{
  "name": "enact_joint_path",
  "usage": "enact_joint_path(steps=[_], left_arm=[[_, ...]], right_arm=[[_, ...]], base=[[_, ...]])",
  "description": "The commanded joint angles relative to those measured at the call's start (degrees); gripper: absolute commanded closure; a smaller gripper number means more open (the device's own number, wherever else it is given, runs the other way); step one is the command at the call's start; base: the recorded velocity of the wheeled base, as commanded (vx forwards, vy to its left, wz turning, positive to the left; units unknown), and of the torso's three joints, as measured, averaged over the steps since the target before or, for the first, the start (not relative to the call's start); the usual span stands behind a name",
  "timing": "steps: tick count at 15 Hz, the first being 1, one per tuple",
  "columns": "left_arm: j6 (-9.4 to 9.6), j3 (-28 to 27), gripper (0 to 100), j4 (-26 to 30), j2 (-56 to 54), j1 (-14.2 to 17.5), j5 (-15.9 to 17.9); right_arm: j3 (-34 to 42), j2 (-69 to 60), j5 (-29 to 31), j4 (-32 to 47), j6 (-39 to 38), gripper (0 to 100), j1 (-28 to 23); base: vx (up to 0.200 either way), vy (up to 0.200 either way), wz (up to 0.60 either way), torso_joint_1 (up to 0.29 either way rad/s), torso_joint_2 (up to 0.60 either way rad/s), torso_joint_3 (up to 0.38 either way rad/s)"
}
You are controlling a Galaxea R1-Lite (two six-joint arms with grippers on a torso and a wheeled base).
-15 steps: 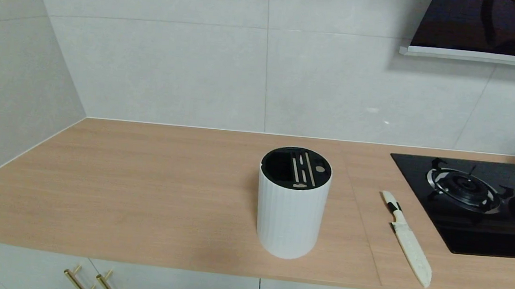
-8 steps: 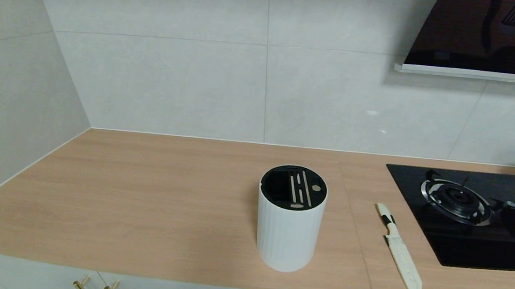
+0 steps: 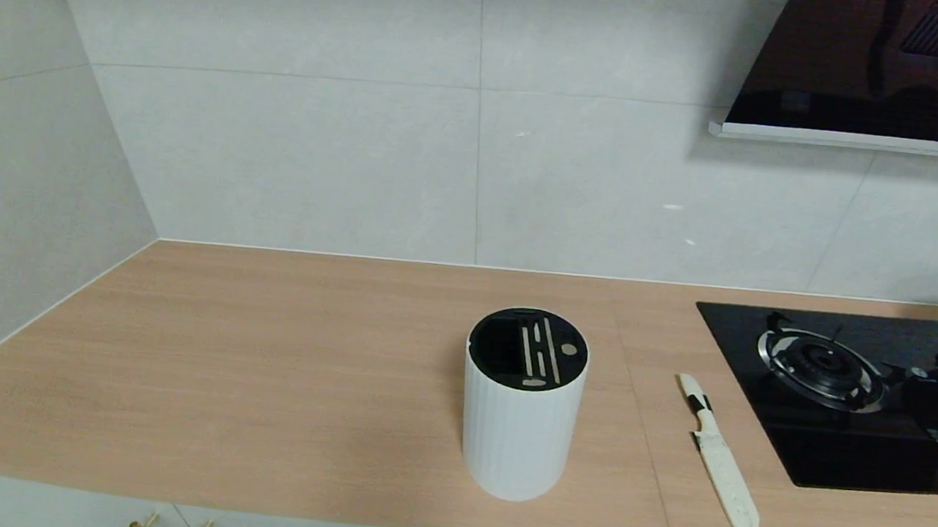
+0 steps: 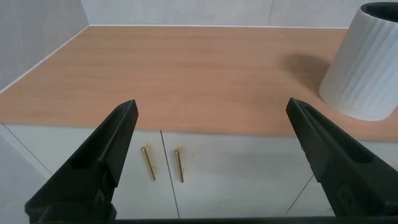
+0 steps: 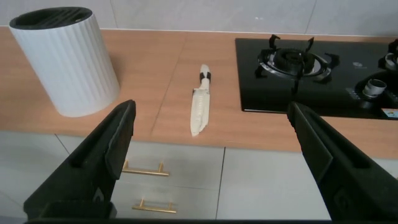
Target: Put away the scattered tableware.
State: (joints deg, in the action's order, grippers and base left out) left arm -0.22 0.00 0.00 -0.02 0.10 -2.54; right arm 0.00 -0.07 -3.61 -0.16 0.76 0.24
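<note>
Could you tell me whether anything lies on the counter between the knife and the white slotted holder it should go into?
Nothing visible does. The knife lies flat on the countertop beside the hob, and only bare wood separates it from the holder. The holder's slotted top is uncovered.

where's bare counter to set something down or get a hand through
Widest bare patch: the counter between the side wall and the white holder. A narrower strip lies between the holder and the knife. Tightest is the knife's other side, where the hob begins close by.
</note>
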Motion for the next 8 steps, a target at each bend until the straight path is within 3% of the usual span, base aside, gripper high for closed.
enact_joint_path(steps=[1, 8], left_arm=[[-0.04, 0.00, 0, 0.00, 0.02, -0.01, -0.01], [-0.04, 0.00, 0, 0.00, 0.02, -0.01, -0.01]], right_arm=[[0.00, 0.07, 0.00, -0.02, 0.04, 0, 0.02], [0.00, 0.07, -0.52, -0.02, 1.62, 0, 0.02]], base=[[0.000, 0.000, 0.00, 0.000, 0.00, 0.000], [0.000, 0.000, 0.00, 0.000, 0.00, 0.000]])
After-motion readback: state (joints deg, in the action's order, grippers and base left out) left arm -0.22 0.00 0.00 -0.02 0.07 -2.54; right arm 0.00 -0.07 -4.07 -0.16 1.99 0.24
